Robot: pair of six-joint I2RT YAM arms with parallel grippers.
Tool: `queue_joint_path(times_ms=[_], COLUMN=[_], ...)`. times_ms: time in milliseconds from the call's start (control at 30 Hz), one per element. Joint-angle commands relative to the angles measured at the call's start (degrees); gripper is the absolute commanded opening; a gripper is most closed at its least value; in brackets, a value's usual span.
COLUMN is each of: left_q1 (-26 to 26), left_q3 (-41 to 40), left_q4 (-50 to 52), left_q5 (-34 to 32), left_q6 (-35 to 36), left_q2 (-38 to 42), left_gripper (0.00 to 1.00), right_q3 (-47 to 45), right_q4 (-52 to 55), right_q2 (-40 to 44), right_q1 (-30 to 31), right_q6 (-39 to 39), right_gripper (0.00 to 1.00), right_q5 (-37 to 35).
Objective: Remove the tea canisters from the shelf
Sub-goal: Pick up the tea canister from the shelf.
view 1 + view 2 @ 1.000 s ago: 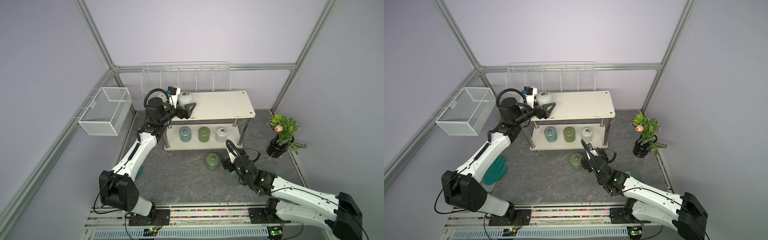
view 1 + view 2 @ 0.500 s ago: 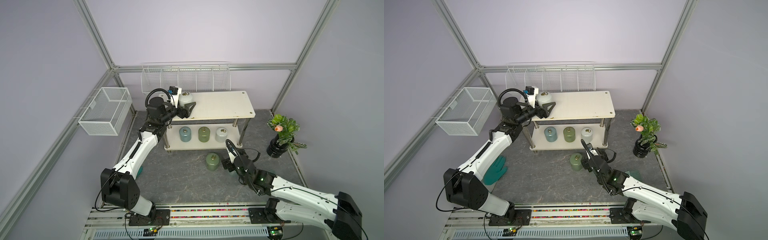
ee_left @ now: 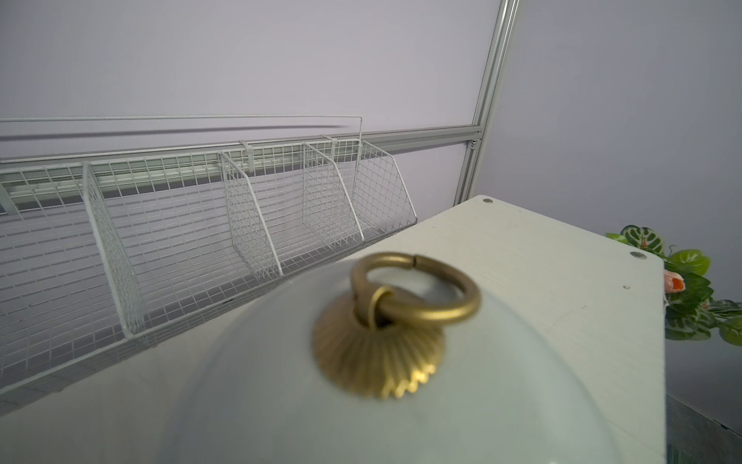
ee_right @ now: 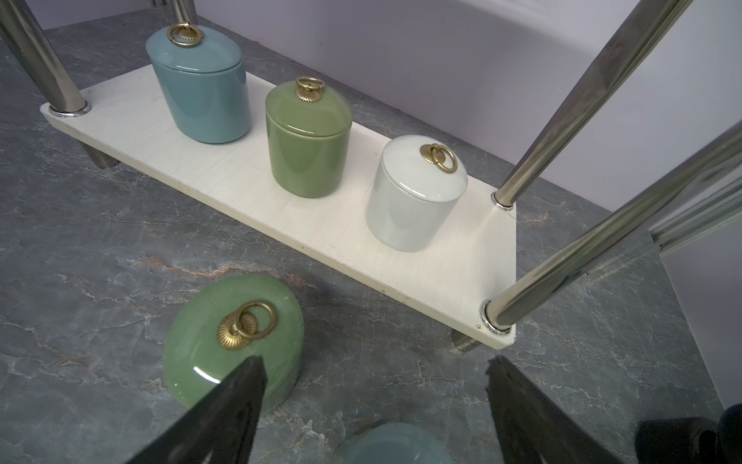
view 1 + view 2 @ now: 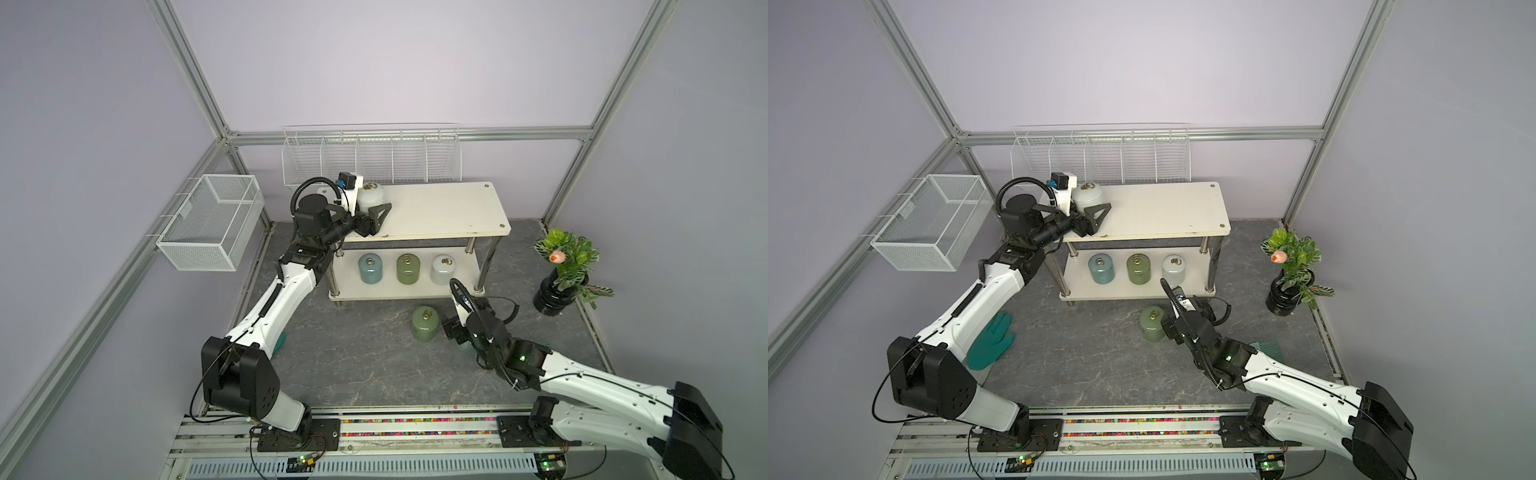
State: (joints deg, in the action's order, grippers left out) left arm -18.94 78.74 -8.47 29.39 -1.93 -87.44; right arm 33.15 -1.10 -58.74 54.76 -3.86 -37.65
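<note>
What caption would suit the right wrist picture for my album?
Three tea canisters line the lower shelf board; a green canister stands on the surface.

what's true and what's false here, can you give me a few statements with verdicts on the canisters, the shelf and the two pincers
1. Three canisters stand on the lower board of the shelf. True: a pale blue canister, a dark green canister and a white canister.
2. The top board holds no canister. False: a second white canister stands at one end, with the left pincer reaching around it.
3. A light green canister stands on the floor before the shelf. True.
4. The right pincer is shut on that light green canister. False: its jaws stand open, holding nothing.
5. The black vase stands on the shelf. False: it stands on the floor, apart from it.
</note>
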Motion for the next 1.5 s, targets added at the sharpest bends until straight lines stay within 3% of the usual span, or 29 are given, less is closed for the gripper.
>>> queue_joint_path(times_ms=[0,533,1467], left_q1=[-0.6,-1.0,-1.1], left_q3=[-2.2,-8.2,-10.2], left_q4=[3.0,-4.6,-4.8], left_q5=[-0.1,-3.1,-3.6], left_q6=[0.7,2.6,3.5], left_q2=[-1.1,3.1,11.1], left_gripper=[0.64,0.63,0.62], right_q3=[1.4,1.4,2.2], right_q4=[-0.1,-1.0,-2.0], right_q2=[-0.7,-1.5,-2.9], right_q1=[-0.4,-0.5,-0.6], right_q6=[-0.7,-0.3,0.4], right_gripper=[0.89,0.89,0.89], right_q5=[0.5,1.1,2.2])
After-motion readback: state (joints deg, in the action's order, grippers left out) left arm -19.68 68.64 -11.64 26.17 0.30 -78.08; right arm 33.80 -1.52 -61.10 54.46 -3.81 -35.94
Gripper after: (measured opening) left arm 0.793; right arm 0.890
